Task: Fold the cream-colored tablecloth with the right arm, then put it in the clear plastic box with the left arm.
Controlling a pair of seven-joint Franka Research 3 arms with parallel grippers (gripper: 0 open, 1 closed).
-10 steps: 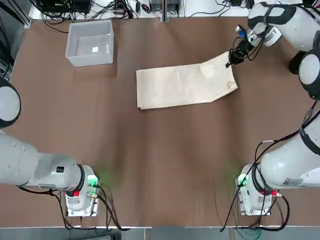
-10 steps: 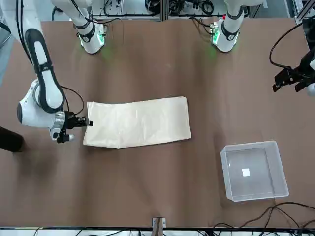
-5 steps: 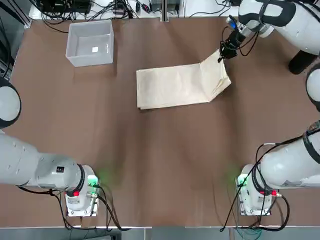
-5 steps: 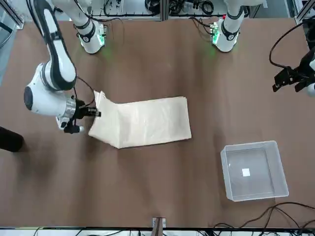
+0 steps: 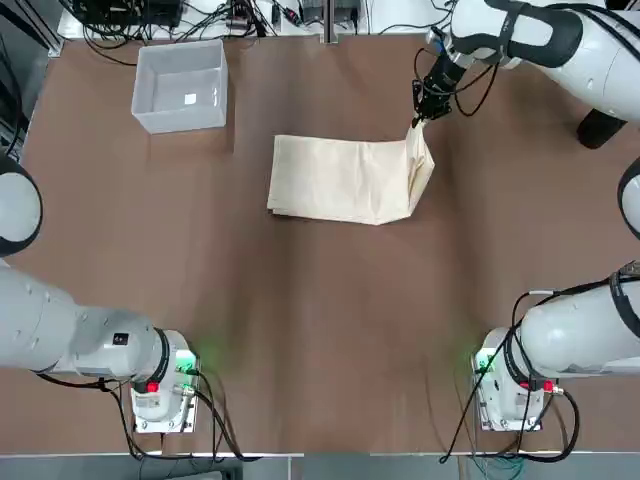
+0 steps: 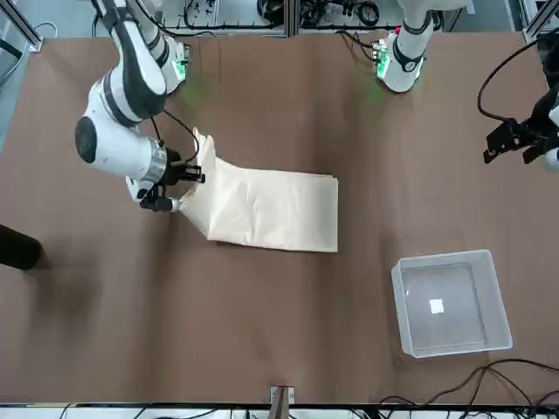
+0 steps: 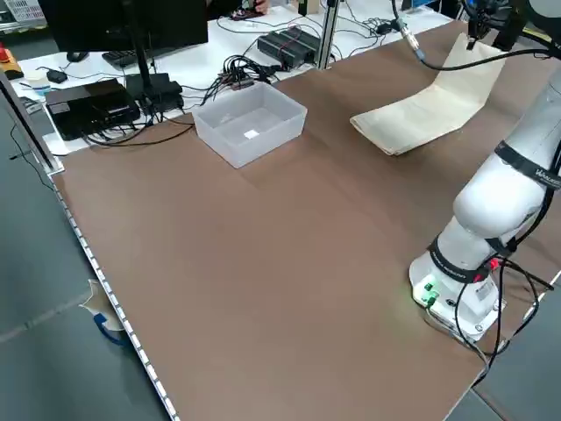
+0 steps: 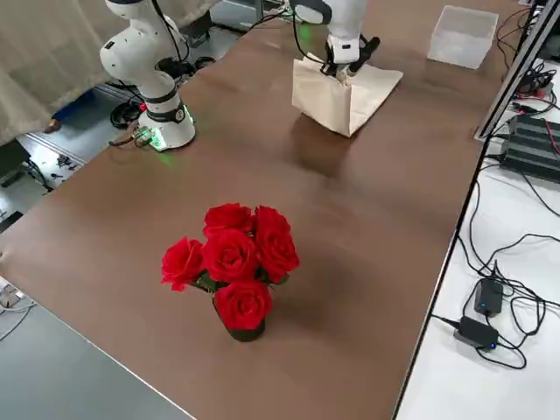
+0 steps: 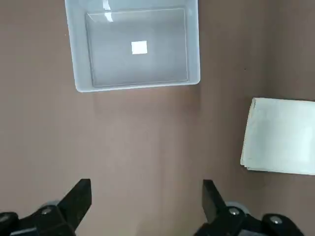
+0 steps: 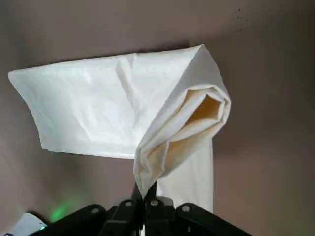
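Top view. Cloth (image 5: 335, 180), one: cream, layered, lying on the table (image 5: 300, 350) a little above centre, its 1 o'clock end drawn up to the right claw (image 5: 417, 121). Box (image 5: 180, 127), one: translucent, at the cloth's 10 o'clock, no cloth in it. Step in hand, as judged: folding, the gripped end being brought over toward 9 o'clock.

Front view. Right claw at the cloth's 9 o'clock, that end raised and bent. Left claw (image 6: 507, 155), parked well apart at the cloth's 2 o'clock; box at 4 o'clock.

Left side view. Cloth's far end lifted in a curve; near end flat on the table.

Right side view. Raised end hangs like an open pocket beneath the right claw. Roses (image 8: 230, 255), one bunch, red, at 7 o'clock from the cloth, well apart.

Left wrist view. Left claw wide open, holding nothing.

Right wrist view. Right claw closed on a gathered pinch of cloth, layers bunched above it. Next move, as judged: carry the end across, lower it flat, release; the bunching could leave a crooked fold. Left claw's turn follows, to box the cloth.
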